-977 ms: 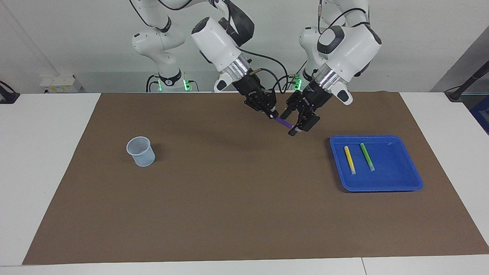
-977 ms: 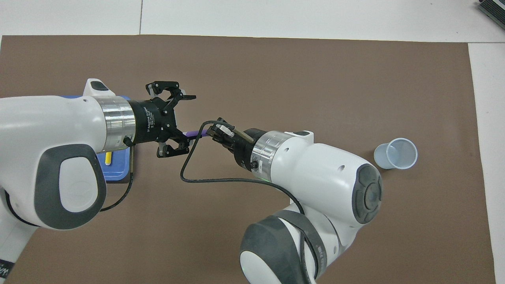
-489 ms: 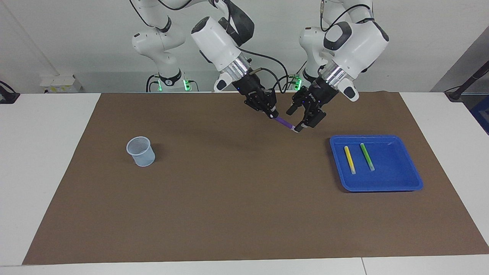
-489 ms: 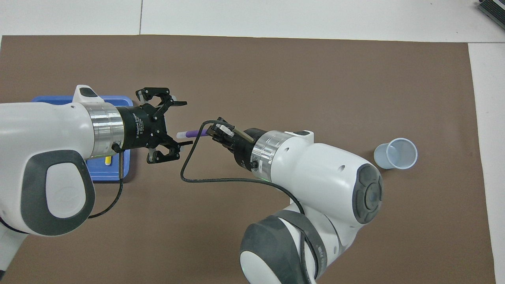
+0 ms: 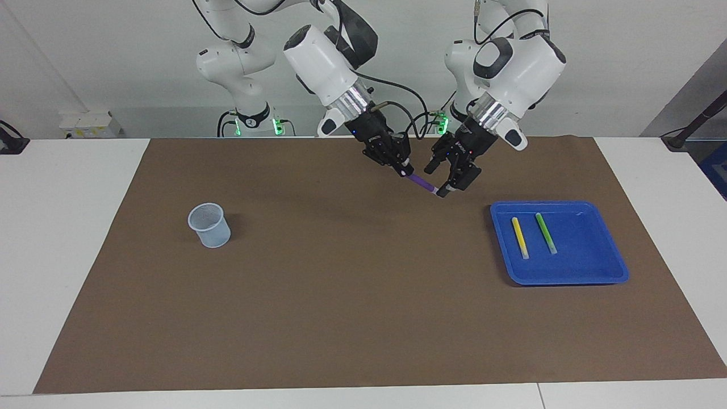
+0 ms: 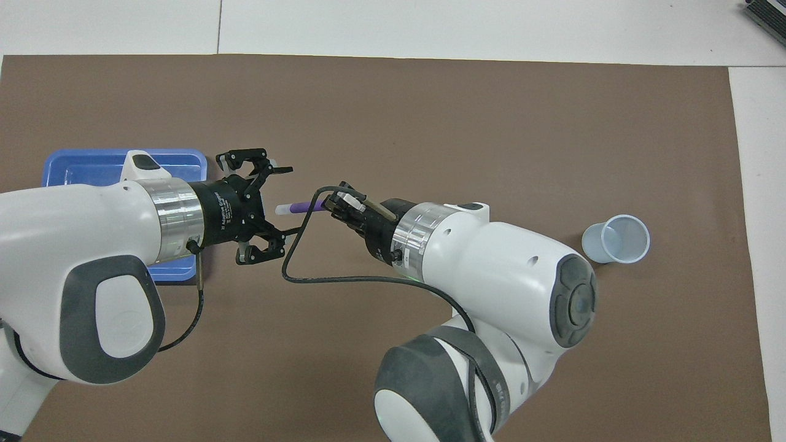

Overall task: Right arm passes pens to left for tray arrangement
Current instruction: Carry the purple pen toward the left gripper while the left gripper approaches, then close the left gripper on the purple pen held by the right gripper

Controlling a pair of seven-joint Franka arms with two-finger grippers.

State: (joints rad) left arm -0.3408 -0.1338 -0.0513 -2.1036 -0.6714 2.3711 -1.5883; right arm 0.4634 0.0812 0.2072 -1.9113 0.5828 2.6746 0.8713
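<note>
Back from the pen goes the left gripper (image 5: 445, 177): a second ago its fingers straddled the purple shaft, and now they stand spread wide just off the pen's pale tip, at the upper middle of the facing view. The left arm (image 5: 514, 62) has swung its wrist upward a little in that view, and in the overhead view more of the tray shows at the left edge than before. The right arm (image 5: 326, 59) has not shifted; its right gripper (image 5: 404, 168) keeps its fingertips pressed together on the upper end of the purple pen (image 5: 421, 182), holding it slantwise in the air over the brown mat (image 5: 341, 295), just above centre in the frame.

My reading is that the handover of this last pen has not yet taken: the receiving fingers have let the shaft slip out from between them, so they must come in again and close before the right arm can release.

The tray (image 5: 568, 277) sits at the right of the facing view, bright blue and shallow. In it lie the yellow pen (image 5: 519, 237) and the green pen (image 5: 546, 233), side by side, roughly parallel, apart from each other. A pale translucent cup (image 5: 209, 225) stands at the left centre, well apart from everything.

The purple pen is short and thin, with a whitish cap at its free end.
</note>
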